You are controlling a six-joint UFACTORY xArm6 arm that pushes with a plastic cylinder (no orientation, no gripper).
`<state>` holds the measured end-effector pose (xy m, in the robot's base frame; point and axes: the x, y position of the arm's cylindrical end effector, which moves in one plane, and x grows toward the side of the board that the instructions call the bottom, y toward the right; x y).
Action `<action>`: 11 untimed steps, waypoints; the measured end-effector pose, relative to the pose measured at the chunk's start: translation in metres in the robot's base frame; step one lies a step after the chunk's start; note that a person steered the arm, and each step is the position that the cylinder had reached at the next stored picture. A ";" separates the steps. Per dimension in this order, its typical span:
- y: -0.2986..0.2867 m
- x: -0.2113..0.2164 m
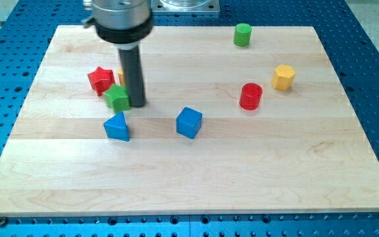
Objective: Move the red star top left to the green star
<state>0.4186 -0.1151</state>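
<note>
The red star [100,79] lies on the wooden board at the view's left, just up and left of the green star [118,97], and the two nearly touch. My tip [137,104] rests on the board right beside the green star's right side. The dark rod rises from there to the arm's head at the view's top. A yellow block [121,74] is mostly hidden behind the rod, next to the red star.
A blue triangle [117,126] lies below the green star. A blue cube [189,122] sits near the middle. A red cylinder [251,96], a yellow hexagon [283,77] and a green cylinder [243,34] lie on the right half. The board's edge [189,212] borders blue perforated table.
</note>
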 end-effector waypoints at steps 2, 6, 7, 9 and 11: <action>-0.030 0.015; -0.074 -0.037; -0.064 -0.074; -0.068 -0.050; -0.019 0.028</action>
